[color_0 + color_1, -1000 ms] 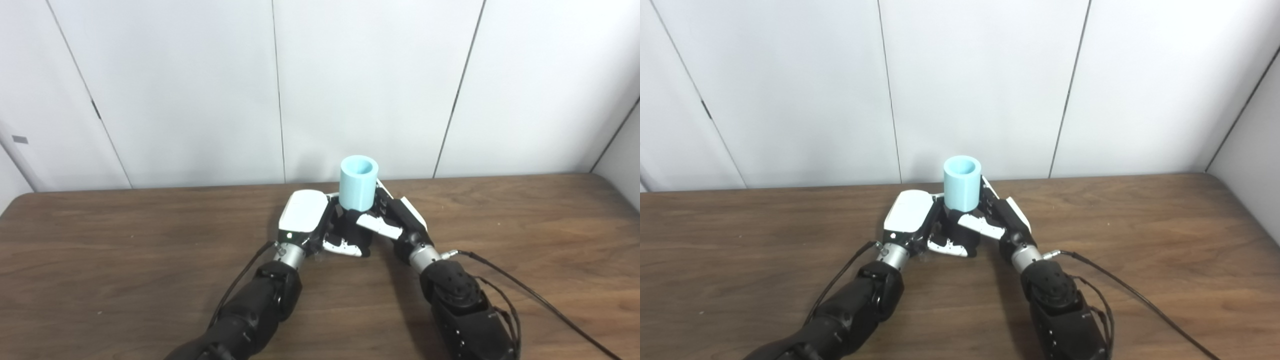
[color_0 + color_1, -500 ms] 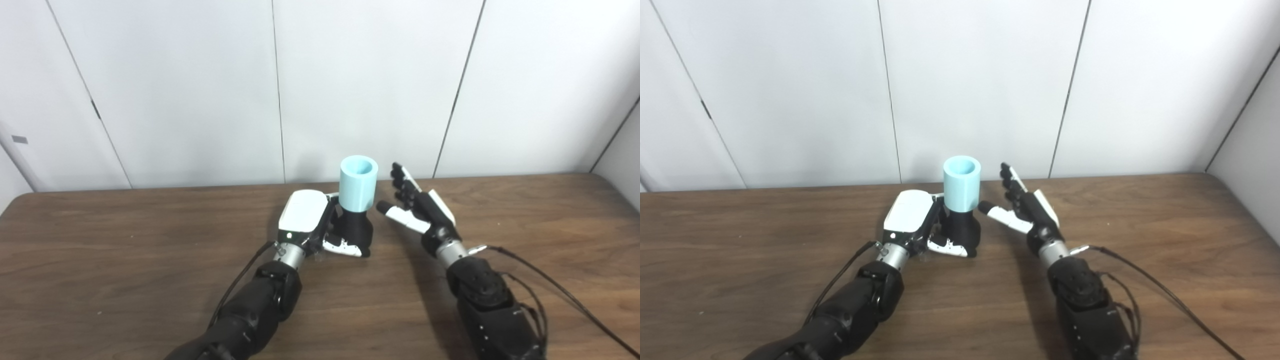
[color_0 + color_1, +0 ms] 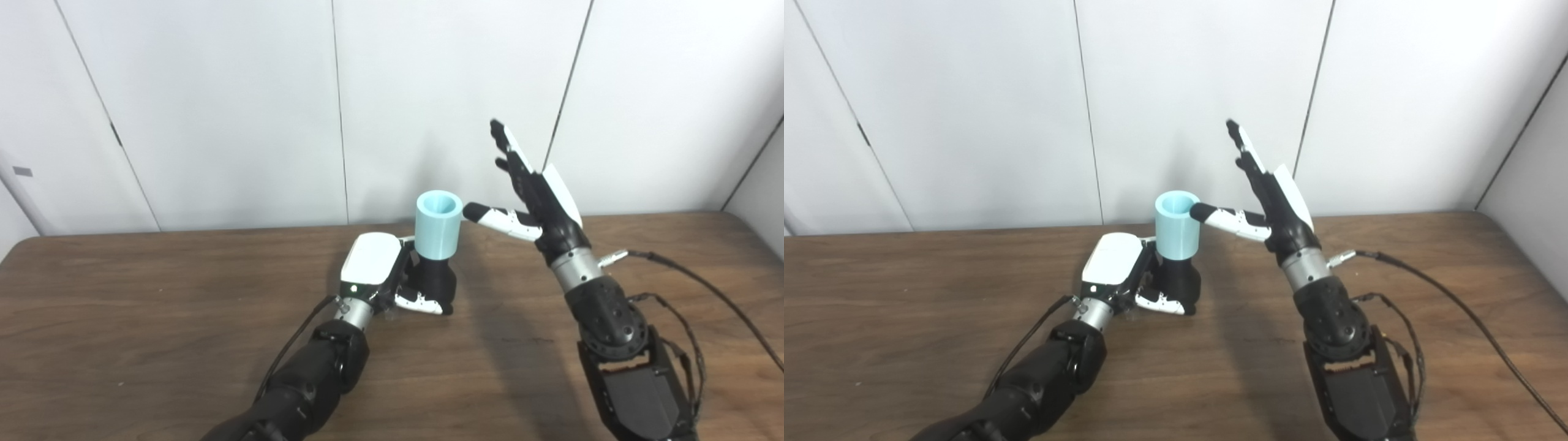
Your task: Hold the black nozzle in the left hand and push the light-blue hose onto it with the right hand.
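Note:
The black nozzle [image 3: 436, 283] stands upright on the wooden table [image 3: 153, 318]. My left hand [image 3: 392, 278] is shut on the nozzle's base. The light-blue hose [image 3: 437, 224], a short open-topped tube, sits upright on top of the nozzle; both also show in the right eye view, the hose [image 3: 1177, 225] above the nozzle [image 3: 1176, 285]. My right hand [image 3: 531, 196] is open and empty, raised above the table to the right of the hose. Its fingers point up and its thumb reaches toward the hose's rim without holding it.
A black cable [image 3: 704, 288] runs from my right wrist across the table toward the right edge. A white panelled wall [image 3: 245, 110] stands right behind the table's far edge.
My right hand has moved right and upward. The hose stays on the nozzle. My left hand has not moved.

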Robot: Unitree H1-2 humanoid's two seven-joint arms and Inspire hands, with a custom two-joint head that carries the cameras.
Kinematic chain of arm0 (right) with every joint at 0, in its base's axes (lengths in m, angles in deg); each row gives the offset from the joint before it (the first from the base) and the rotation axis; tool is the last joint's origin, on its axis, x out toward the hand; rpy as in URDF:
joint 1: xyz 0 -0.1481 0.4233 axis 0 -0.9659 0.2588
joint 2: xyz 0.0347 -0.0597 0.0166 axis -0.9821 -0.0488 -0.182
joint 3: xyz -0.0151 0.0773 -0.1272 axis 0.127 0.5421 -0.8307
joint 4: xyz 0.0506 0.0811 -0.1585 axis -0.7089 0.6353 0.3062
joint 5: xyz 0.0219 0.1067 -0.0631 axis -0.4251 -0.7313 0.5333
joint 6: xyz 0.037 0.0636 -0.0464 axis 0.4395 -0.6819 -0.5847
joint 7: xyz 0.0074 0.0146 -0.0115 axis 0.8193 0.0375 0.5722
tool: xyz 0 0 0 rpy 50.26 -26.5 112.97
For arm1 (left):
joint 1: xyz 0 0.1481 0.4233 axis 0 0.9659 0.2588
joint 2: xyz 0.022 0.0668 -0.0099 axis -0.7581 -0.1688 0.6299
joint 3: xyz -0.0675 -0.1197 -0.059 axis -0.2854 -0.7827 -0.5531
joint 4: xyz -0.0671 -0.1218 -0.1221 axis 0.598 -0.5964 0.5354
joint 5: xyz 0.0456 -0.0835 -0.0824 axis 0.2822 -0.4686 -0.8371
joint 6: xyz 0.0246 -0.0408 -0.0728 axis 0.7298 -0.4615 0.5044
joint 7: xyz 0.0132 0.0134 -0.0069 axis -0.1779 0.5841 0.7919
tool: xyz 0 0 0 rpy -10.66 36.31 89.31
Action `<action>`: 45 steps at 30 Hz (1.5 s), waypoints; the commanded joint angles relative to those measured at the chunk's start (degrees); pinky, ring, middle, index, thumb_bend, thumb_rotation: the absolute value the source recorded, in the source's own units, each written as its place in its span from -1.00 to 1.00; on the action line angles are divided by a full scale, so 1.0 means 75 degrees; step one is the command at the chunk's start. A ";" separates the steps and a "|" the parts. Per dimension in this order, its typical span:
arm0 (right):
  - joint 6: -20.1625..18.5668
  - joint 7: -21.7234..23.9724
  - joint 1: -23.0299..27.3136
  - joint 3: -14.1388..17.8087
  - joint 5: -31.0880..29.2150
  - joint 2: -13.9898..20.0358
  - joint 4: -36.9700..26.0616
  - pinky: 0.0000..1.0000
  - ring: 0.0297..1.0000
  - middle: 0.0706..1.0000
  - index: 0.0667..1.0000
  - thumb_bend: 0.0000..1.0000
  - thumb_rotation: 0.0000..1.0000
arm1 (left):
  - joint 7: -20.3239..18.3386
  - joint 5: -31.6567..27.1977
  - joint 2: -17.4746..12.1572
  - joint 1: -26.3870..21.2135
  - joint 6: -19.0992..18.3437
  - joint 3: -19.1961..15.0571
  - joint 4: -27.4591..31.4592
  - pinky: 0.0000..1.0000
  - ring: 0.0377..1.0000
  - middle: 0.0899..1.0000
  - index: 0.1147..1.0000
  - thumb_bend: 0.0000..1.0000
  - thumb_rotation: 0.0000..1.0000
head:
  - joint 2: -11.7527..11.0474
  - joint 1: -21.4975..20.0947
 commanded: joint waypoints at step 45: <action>0.0615 0.1153 0.0244 -0.1842 0.4029 0.1422 -0.0255 1.00 1.00 0.97 0.89 0.78 0.67 | -0.0352 0.0015 -0.0367 0.1927 -0.0172 0.0311 -0.1021 -0.02 -0.14 -0.29 -0.09 0.04 -1.00 | 0.0081 -0.0013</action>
